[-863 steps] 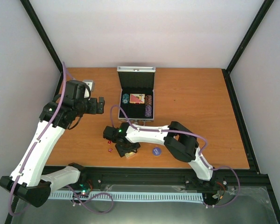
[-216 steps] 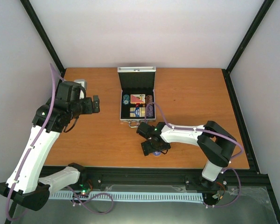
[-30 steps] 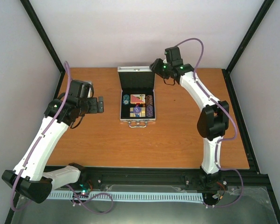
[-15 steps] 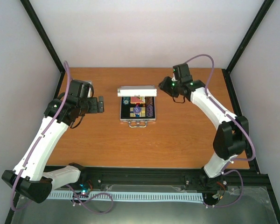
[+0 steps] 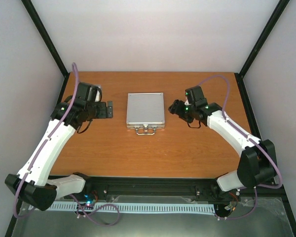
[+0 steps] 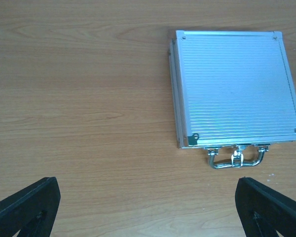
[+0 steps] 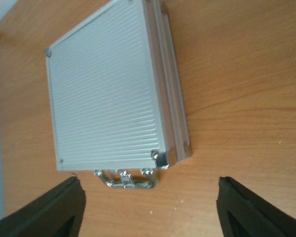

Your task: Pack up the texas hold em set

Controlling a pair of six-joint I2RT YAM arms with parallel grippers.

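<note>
The small silver ribbed aluminium case (image 5: 145, 109) lies flat on the brown wooden table (image 5: 202, 148), lid down, with its chrome handle (image 5: 145, 130) on its near edge. The left gripper (image 5: 110, 109) is held just left of the case with its fingers spread fully and empty. The right gripper (image 5: 173, 108) is held just right of the case, its fingers also apart and gripping nothing.

The packing appears nearly done. If anything is left, it is judged to be seating and fastening the lid. That is best done by pressing straight down on the lid near the handle edge, while the case is braced from the opposite side so it is not pushed across the table.

The contents are hidden under the lid. Whether the catches beside the handle are fastened cannot be made out, nor whether the lid sits fully flush along the side of the case.
</note>
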